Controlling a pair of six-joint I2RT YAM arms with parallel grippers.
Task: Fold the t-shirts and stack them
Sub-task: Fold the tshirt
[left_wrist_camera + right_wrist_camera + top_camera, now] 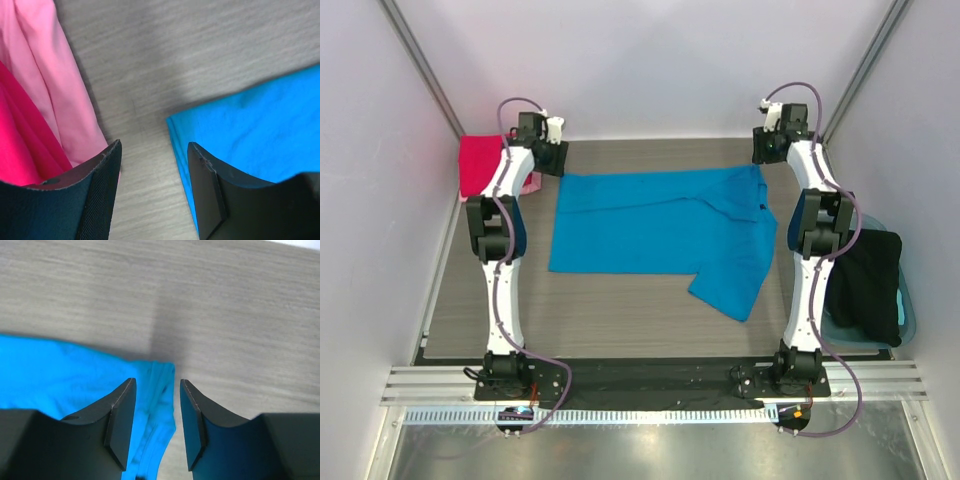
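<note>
The bright blue soft cloth t-shirt (650, 225) lies spread across the far half of the grey wood-grain table (620, 320), one flap reaching toward the near edge on the right. The crimson red folded t-shirt (480, 165) sits at the far left corner with the pale pink t-shirt (55, 85) under or beside it (which of the two cannot be told).

The left gripper (154, 145) hangs over the blue shirt's far left corner with its jaws apart and nothing between them but bare table. One of its fingers overlaps the blue hem and the other overlaps the edge of the pink cloth. The right gripper (155, 382) is likewise spread and empty over the far right corner, where the blue hem bunches into small ridges.

The step in hand looks like taking both far corners for the next fold. To do it well, the left arm probably needs to shift toward the blue cloth so that it closes on the blue corner alone and leaves the pink shirt out. The right should pinch the whole bunched hem, not only its top layer. Both corners would best be lifted level and carried toward the near edge together, keeping the far edge taut so the crease runs straight.
</note>
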